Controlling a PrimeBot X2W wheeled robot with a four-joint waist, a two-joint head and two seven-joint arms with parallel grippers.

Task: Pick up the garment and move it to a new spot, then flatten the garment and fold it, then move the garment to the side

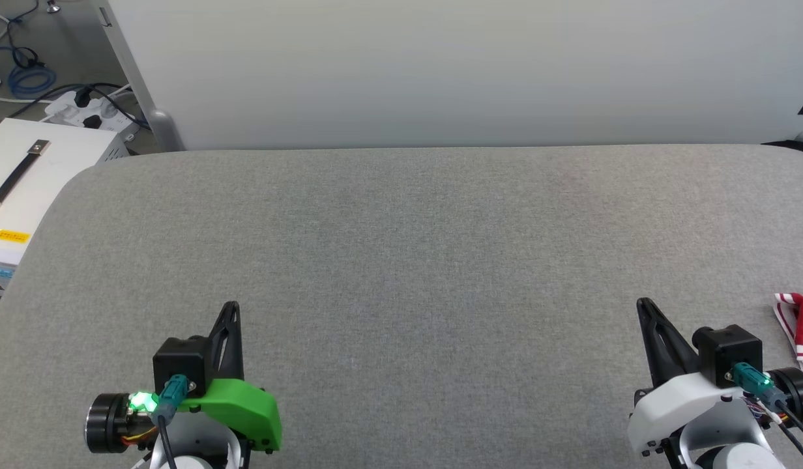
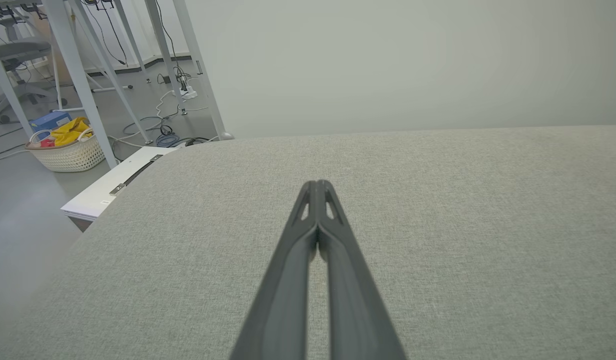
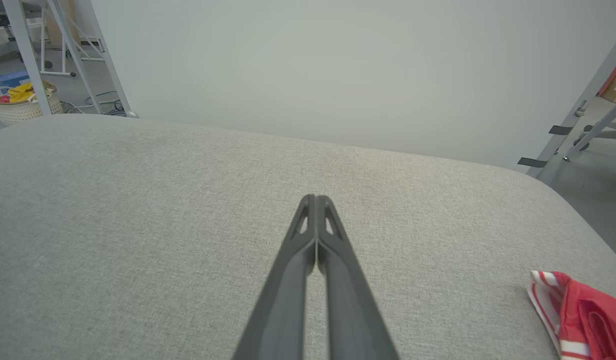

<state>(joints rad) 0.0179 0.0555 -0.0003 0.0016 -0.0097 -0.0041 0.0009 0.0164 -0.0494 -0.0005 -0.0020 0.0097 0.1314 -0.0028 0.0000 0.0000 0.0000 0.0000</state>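
The red garment (image 1: 802, 329) with red-and-white striped trim lies on the grey padded table (image 1: 401, 247) at the right edge of the head view, mostly cut off by the frame. In the right wrist view the garment (image 3: 583, 315) sits at the lower right corner. My right gripper (image 1: 644, 304) hovers low over the table just left of the garment, shut and holding nothing, fingertips pressed together (image 3: 315, 200). My left gripper (image 1: 232, 306) is at the lower left, also shut and empty, fingers together (image 2: 318, 185).
A pale wall panel (image 1: 453, 71) stands behind the table's far edge. A white case with a handle (image 1: 23, 182) sits off the table's left side, with cables and a power strip (image 1: 88, 111) on the floor. A woven basket (image 2: 68, 150) stands farther left.
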